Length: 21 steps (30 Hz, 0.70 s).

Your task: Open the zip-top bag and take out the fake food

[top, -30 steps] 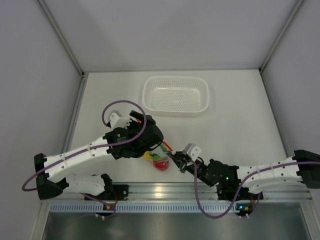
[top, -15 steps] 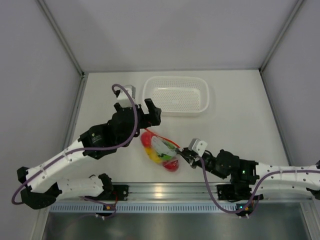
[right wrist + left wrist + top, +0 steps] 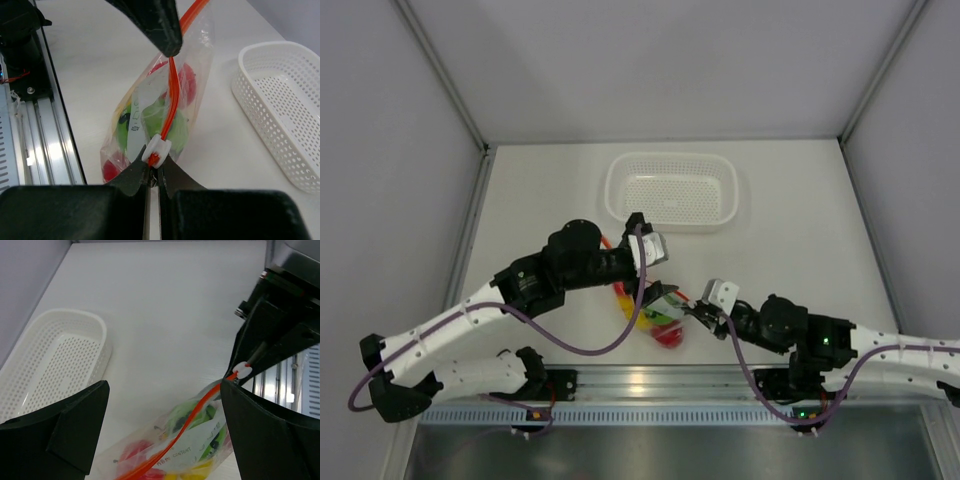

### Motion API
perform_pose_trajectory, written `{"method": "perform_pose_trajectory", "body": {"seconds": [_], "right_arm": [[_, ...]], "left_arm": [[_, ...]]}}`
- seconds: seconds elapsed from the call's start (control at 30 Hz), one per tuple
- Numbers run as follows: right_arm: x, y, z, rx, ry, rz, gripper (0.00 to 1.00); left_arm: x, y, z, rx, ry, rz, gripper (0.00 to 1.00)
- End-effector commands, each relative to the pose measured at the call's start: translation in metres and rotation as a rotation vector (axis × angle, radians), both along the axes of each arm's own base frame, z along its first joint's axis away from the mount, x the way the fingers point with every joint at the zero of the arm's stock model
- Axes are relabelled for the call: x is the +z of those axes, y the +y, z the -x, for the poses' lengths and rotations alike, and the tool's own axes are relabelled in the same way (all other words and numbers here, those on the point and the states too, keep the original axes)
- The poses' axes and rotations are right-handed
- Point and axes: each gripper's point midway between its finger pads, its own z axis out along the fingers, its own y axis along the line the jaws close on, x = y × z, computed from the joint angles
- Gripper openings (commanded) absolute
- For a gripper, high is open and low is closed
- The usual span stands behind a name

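Pinches the zip-top bag (image 3: 196, 60) at its white slider (image 3: 156, 149) in the right claw (image 3: 154, 169); holds the left claw (image 3: 164, 390) spread wide just above, fake food (image 3: 186, 82) inside.

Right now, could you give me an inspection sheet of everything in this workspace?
Surface: white table.
Job's things: zip-top bag near the front edge, fake food inside.
Clutter: white basket behind it, empty.
Grippers: left gripper open above the bag; right gripper shut on its orange zip strip beside the white slider.
Cables: purple cable looping along each arm.
Surroundings: grey walls, metal rail in front.
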Motion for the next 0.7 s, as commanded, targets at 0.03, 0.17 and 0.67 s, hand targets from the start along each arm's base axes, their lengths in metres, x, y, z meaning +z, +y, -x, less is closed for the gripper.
{"method": "perform_pose_trajectory", "body": {"seconds": [0.03, 0.17, 0.67], "right_arm": [[0.029, -0.002, 0.003, 0.021, -0.006, -0.059, 0.00], [0.029, -0.001, 0.004, 0.029, -0.003, -0.051, 0.00], [0.038, -0.010, -0.006, -0.042, -0.016, -0.095, 0.00]], "left_arm": [[0.014, -0.017, 0.034, -0.299, -0.150, 0.037, 0.97], [-0.004, -0.021, 0.038, -0.360, -0.118, -0.029, 0.95], [-0.055, -0.018, 0.033, -0.433, 0.069, -0.144, 0.50]]}}
